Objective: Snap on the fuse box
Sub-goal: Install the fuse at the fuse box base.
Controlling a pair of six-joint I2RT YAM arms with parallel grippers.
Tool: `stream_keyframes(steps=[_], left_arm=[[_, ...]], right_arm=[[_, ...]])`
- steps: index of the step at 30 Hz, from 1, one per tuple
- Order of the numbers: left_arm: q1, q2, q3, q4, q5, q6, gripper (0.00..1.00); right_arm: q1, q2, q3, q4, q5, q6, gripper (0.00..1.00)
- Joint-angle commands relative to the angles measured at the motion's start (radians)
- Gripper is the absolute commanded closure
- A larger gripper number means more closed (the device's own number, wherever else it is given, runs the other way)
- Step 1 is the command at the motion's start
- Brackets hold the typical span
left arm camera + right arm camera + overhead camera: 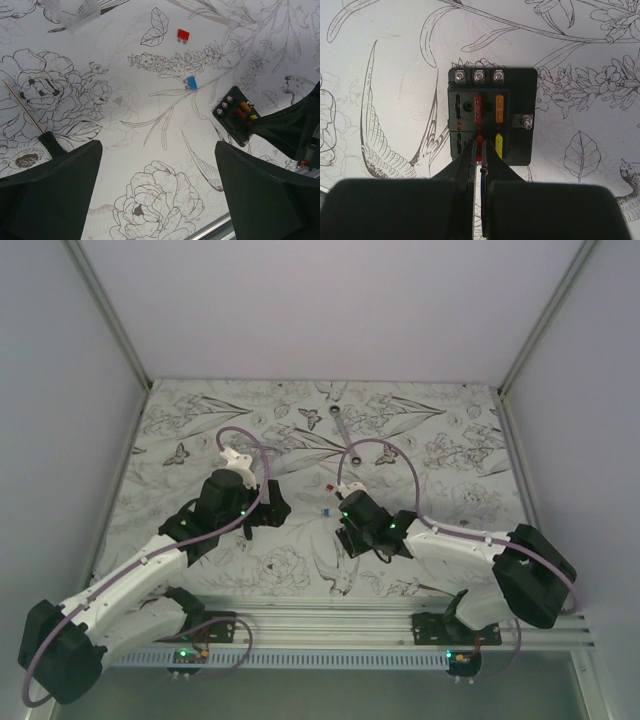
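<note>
While the fuse box point(520, 107) lies flat at the centre of the right wrist view, the right gripper point(480, 152), reaching up from the bottom edge, is closed with its tips on a red fuse point(480, 143) seated in it. The left gripper point(160, 200) gapes wide over the table point(150, 165).

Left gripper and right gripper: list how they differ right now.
The left gripper stands wide open, while the right gripper is shut with its fingers together. The left gripper hangs over the printed cloth, away from the fuse box. The right gripper's tips sit right at the fuse box, among its coloured fuses. Both have black fingers and point down at the table.
</note>
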Motion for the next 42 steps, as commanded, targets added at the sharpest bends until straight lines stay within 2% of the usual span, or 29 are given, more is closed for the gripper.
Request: stream_keyframes(steps=[1, 9, 14, 18, 26, 28, 32, 38, 42], left_arm=[[0.007, -0.017, -0.017, -0.012, 0.01, -0.012, 0.0], [0.006, -0.022, -0.02, -0.011, 0.012, -0.013, 0.0], [0.006, -0.022, -0.02, -0.012, 0.013, -0.014, 0.0], [0.006, -0.028, -0.022, -0.012, 0.012, -0.014, 0.0], [0.006, -0.028, -0.021, -0.012, 0.014, -0.013, 0.0], [0.006, -0.029, -0.021, -0.013, 0.015, -0.015, 0.0], [0.006, -0.031, -0.021, -0.013, 0.015, -0.015, 0.0], [0.006, -0.034, -0.022, -0.012, 0.014, -0.015, 0.0], [0.006, -0.034, -0.022, -0.013, 0.015, -0.015, 0.0]], right_arm=[[-0.01, 0.051, -0.077, -0.112, -0.018, 0.073, 1.0], [-0.01, 0.222, 0.06, -0.224, 0.083, 0.068, 1.0], [-0.016, 0.295, 0.073, -0.247, 0.068, 0.092, 1.0], [-0.012, 0.278, 0.05, -0.273, 0.064, 0.109, 1.0], [0.02, 0.15, 0.151, -0.332, 0.104, 0.067, 1.0], [0.02, 0.149, 0.17, -0.331, 0.111, 0.062, 0.9], [0.02, 0.149, 0.213, -0.331, 0.124, 0.052, 0.79], [0.022, 0.102, 0.253, -0.32, 0.115, 0.041, 0.68], [0.021, 0.097, 0.244, -0.316, 0.12, 0.042, 0.67]])
